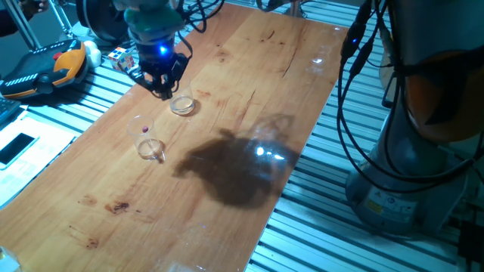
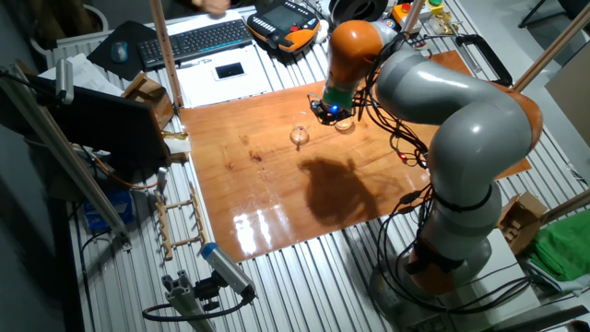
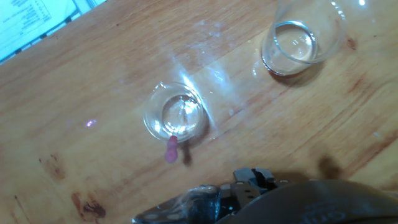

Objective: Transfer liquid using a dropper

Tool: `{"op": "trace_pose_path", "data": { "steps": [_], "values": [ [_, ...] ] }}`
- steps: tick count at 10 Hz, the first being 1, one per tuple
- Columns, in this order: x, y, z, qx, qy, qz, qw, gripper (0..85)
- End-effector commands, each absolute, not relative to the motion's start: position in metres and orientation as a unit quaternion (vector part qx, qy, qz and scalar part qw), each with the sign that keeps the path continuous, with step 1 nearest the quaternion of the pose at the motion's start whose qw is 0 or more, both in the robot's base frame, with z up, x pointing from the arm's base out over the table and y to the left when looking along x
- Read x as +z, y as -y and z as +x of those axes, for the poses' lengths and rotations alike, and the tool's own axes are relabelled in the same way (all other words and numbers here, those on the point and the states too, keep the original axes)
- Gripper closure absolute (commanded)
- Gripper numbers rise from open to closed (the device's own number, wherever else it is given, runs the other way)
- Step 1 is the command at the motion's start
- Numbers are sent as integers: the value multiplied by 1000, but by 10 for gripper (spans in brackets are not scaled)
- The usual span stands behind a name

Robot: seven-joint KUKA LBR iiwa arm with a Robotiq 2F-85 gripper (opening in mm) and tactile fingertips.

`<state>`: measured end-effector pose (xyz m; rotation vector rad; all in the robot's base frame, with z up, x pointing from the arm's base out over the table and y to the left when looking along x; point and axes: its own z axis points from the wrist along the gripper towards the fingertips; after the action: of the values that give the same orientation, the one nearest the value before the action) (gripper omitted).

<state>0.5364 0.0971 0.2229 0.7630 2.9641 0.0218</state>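
The dropper stands tilted in a small clear cup near the table's left edge, its purple-pink end uppermost. In the hand view that cup is at the centre and the dropper's pink end sticks out over its near rim. A second clear cup stands a little farther back, also seen as a cup at the hand view's top right. My gripper hovers fairly high just left of this second cup, apart from the dropper, holding nothing. Its fingers are dark and blurred.
The wooden table carries a dark shadow of the arm at its middle. Cables hang at the right side. An orange-black pendant and small boxes lie off the table's left rear corner on the slatted metal frame.
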Motion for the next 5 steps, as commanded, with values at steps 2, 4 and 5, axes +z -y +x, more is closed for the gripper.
{"op": "trace_pose_path", "data": {
  "steps": [2, 4, 5],
  "values": [
    [230, -93, 529, 4, -970, 242, 39, 840],
    [236, -88, 521, 2, -972, 230, 38, 840],
    [239, -87, 518, 1, -973, 226, 36, 840]
  ]
}}
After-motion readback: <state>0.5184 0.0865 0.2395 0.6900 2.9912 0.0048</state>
